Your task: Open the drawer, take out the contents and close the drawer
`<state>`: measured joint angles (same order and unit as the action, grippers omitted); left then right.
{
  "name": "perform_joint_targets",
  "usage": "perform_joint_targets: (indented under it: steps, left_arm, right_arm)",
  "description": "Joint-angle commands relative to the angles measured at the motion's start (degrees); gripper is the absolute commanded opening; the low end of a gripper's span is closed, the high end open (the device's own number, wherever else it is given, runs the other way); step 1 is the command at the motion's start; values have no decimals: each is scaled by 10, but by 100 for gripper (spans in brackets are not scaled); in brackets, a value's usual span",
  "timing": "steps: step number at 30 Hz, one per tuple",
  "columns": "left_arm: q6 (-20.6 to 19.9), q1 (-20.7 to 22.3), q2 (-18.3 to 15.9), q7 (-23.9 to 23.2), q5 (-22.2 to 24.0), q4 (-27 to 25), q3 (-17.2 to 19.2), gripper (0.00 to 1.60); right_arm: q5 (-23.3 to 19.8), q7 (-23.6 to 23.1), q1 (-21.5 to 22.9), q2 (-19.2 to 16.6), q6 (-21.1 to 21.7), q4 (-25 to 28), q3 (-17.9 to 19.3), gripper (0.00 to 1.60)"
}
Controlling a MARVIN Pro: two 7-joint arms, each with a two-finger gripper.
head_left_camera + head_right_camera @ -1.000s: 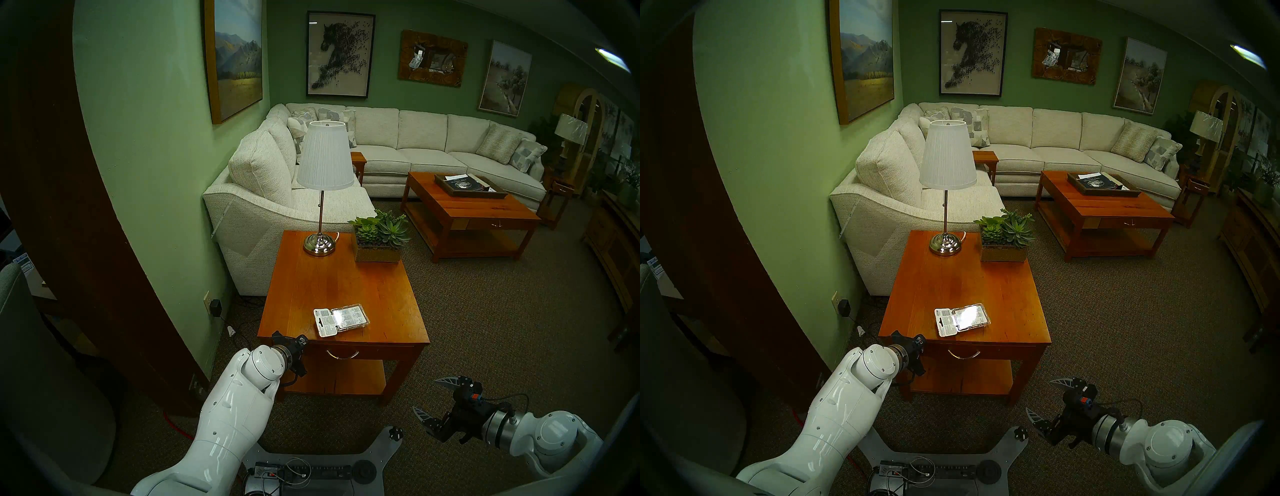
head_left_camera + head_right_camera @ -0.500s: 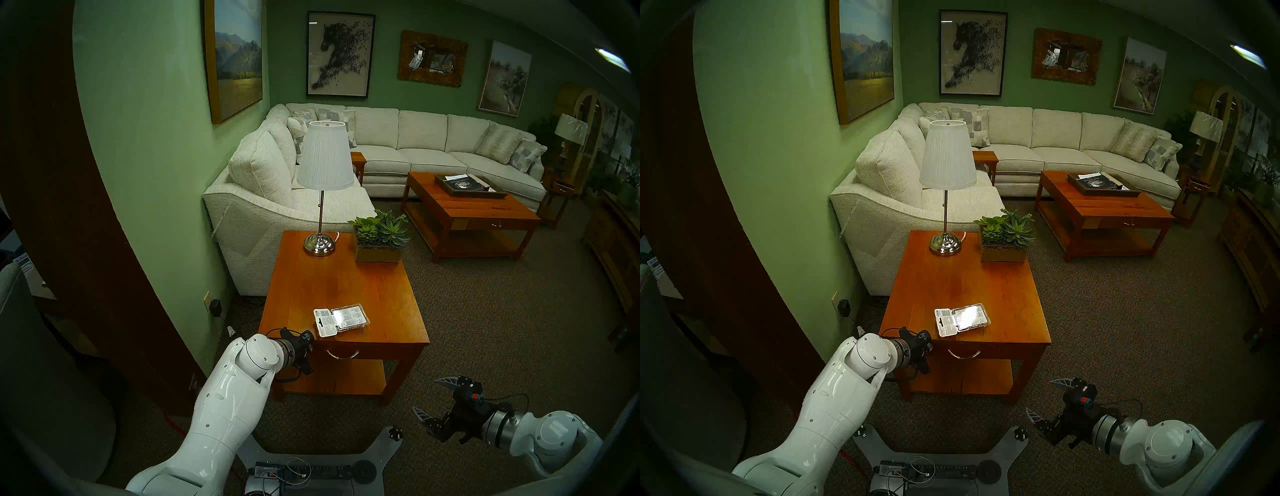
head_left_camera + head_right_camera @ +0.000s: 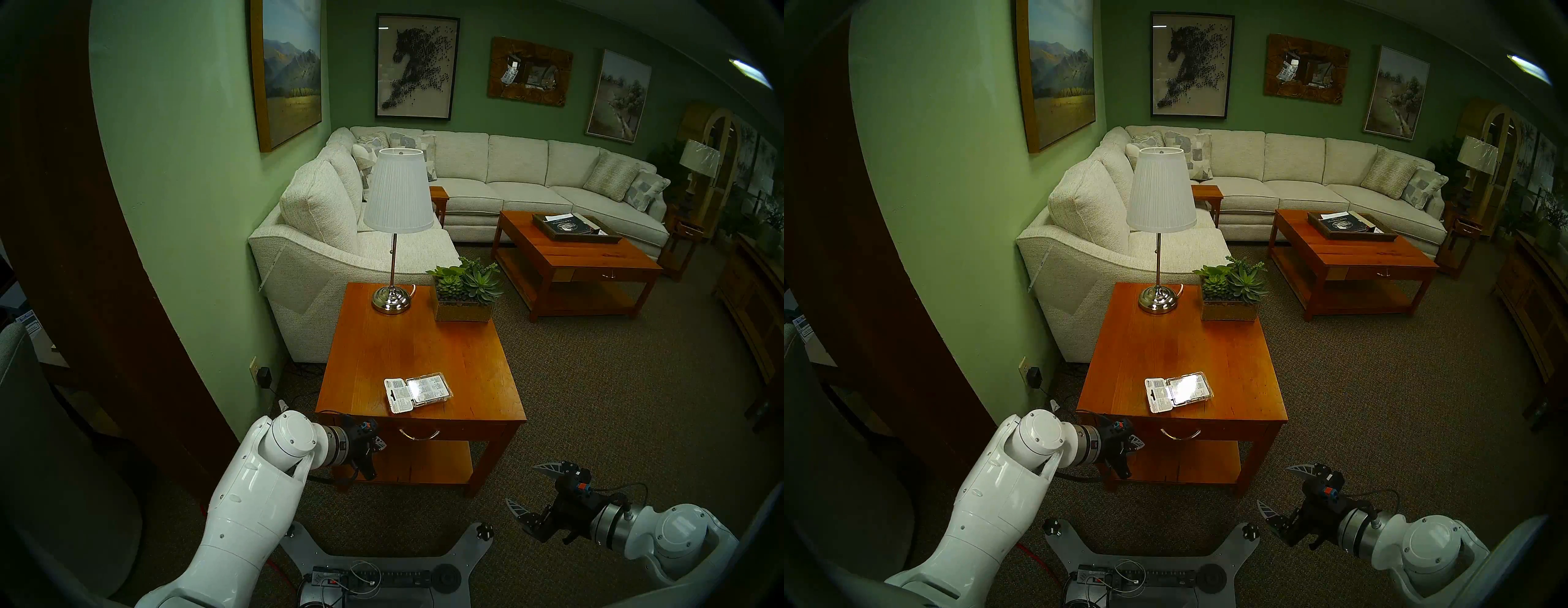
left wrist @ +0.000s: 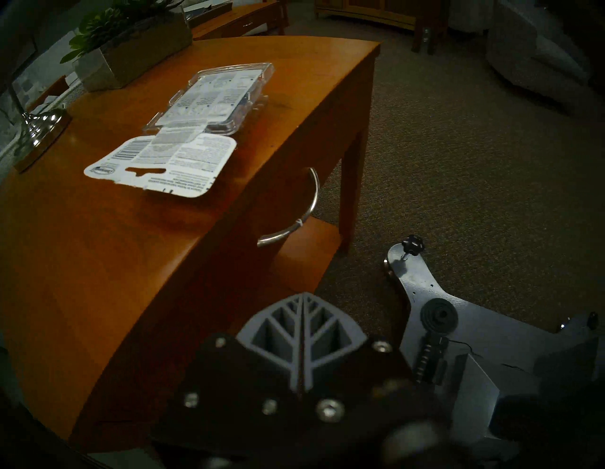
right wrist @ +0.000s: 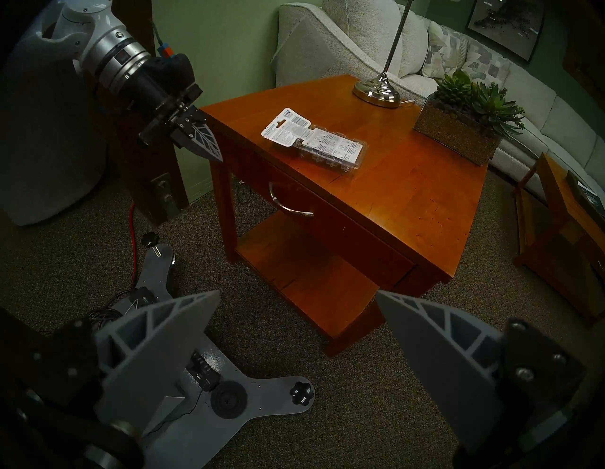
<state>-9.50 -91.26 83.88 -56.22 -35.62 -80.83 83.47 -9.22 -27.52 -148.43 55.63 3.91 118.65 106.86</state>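
Observation:
The drawer [image 3: 456, 431] is shut flush in the front of the orange-brown end table [image 3: 424, 348], its curved silvery handle [image 3: 419, 435] centred; the handle also shows in the left wrist view [image 4: 294, 213] and the right wrist view [image 5: 289, 204]. The clear blister pack [image 3: 418, 391] with its white card lies flat on the tabletop near the front edge [image 4: 196, 131] [image 5: 314, 140]. My left gripper [image 3: 380, 443] is shut and empty, at drawer height by the table's front left leg, left of the handle [image 5: 212, 150]. My right gripper [image 3: 524, 486] is open and empty, low over the carpet, right of the table [image 5: 298, 294].
A lamp [image 3: 392, 297] and a succulent planter [image 3: 464, 297] stand at the back of the tabletop. The table has a lower shelf [image 3: 420, 463]. My base plate [image 3: 382, 569] lies on the carpet in front. A sofa [image 3: 339, 254] and a coffee table [image 3: 577, 254] are beyond.
My left arm has drawn back and slightly up; its gripper has turned toward the handle. The right arm, pack and drawer have not moved.

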Motion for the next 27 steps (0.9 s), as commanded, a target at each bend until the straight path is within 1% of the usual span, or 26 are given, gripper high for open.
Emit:
perform_joint_targets:
  steps: [1,3,4,6,7,8,9,10,13,14,15,18,20,21,22,23,24,27]
  left_arm:
    - [15,-19,-21,-60,41,-67,19,0]
    - [15,-28,-20,-79,60,-86,31,0]
    - [15,-26,-18,-84,66,-83,34,0]
    - [11,-36,-19,-101,83,-105,46,0]
    - [11,-39,-18,-106,91,-111,52,18]
    - [9,-47,-19,-114,98,-126,57,141]
    - [9,-43,-16,-120,109,-113,64,155]
    - [3,-54,-18,-126,115,-137,71,160]
    - [-10,-65,-13,-140,140,-156,94,160]
    - [-11,-61,-12,-145,148,-147,99,160]
    - [-20,-72,-11,-148,154,-167,107,160]
    - [-42,-88,-6,-160,173,-191,128,160]
    - [-51,-92,-2,-161,180,-194,136,160]
    - [-63,-103,1,-158,180,-212,142,160]
    - [-69,-104,5,-159,183,-213,147,160]
    - [-78,-112,9,-155,182,-227,151,160]
    - [-82,-112,11,-155,183,-225,153,160]
    - [-106,-129,22,-139,170,-251,156,160]
  right_arm:
    - [-1,0,4,-2,-3,11,2,160]
    - [-1,0,4,-2,-4,11,2,160]
    - [-1,0,4,-2,-4,11,2,160]
    - [-1,0,4,-2,-4,12,2,160]
    - [-1,0,4,-2,-4,12,2,160]
    - [-1,0,4,-2,-4,12,2,160]
    - [-1,0,4,-2,-4,12,2,160]
    - [-1,0,4,-2,-4,12,2,160]
    - [-1,0,4,-2,-4,13,2,160]
    - [-1,0,4,-2,-4,13,3,160]
    - [-1,0,4,-2,-4,13,3,160]
    - [-1,0,3,-2,-4,14,3,160]
    - [-1,0,3,-2,-4,15,3,160]
    - [-1,0,3,-2,-4,15,4,160]
    - [-1,0,2,-2,-4,15,4,160]
    - [-1,0,2,-2,-4,16,4,160]
    - [-1,0,2,-2,-4,16,4,160]
    - [-2,0,1,-2,-5,17,5,160]
